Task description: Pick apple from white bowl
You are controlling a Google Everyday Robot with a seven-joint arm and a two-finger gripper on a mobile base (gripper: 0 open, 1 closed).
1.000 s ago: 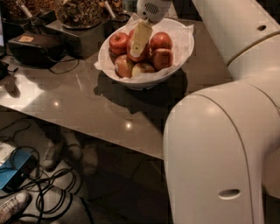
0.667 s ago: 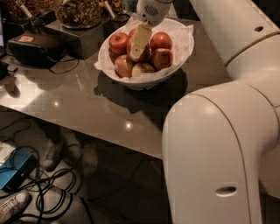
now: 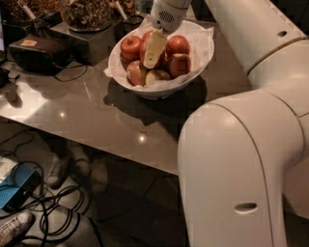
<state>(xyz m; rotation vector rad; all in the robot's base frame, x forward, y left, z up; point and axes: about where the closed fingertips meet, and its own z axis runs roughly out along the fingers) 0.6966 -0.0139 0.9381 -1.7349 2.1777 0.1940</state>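
Observation:
The white bowl, lined with crumpled white paper, stands on the dark table and holds several apples. My gripper hangs down from the top of the view into the middle of the pile. It sits against a glossy red apple that it partly hides. Other red apples lie to the left and the right. Paler yellow-and-red ones lie at the front of the bowl.
Dark containers of dried snacks and a black box with cables stand left of the bowl. My white arm fills the right side. The table's front edge runs diagonally. Cables and shoes lie on the floor.

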